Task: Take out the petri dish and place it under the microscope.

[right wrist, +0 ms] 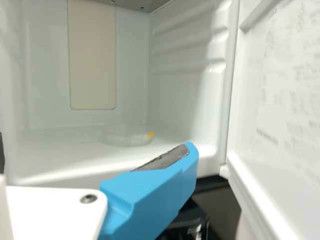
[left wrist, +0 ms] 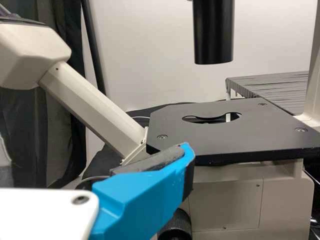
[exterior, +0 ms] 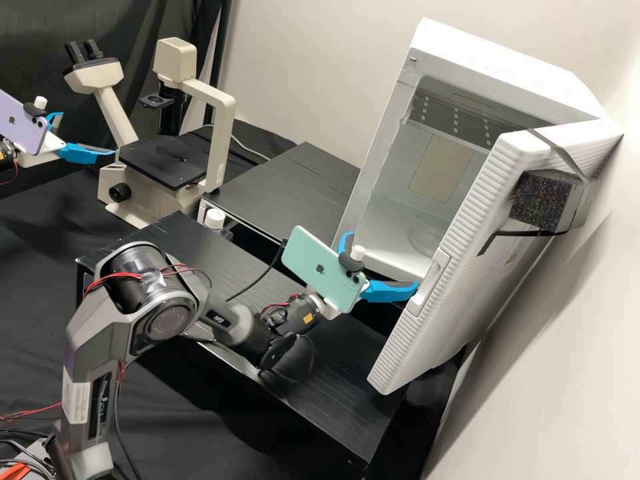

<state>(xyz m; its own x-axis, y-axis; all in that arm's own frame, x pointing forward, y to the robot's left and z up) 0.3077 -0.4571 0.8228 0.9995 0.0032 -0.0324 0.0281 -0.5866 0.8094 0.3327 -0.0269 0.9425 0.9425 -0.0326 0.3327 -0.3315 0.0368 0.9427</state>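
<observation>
Near the microscope [exterior: 223,133], my left gripper [exterior: 87,135] stands open, left of the black stage [exterior: 163,160]. In the left wrist view, one blue finger of my left gripper [left wrist: 95,152] shows before the stage [left wrist: 210,137] with its cut-out. My right gripper [exterior: 382,261] is open at the mouth of the white cabinet [exterior: 490,63], by its door. The clear petri dish [exterior: 427,237] lies on the cabinet floor. In the right wrist view, the dish [right wrist: 126,137], with a yellow mark, is farther in than my right gripper [right wrist: 95,152], untouched.
The cabinet door [exterior: 453,247] stands open to the right of the right gripper, with a foam block [exterior: 541,203] strapped on. A black cylinder [left wrist: 213,35] hangs above the stage. Black benches [exterior: 313,180] lie between microscope and cabinet.
</observation>
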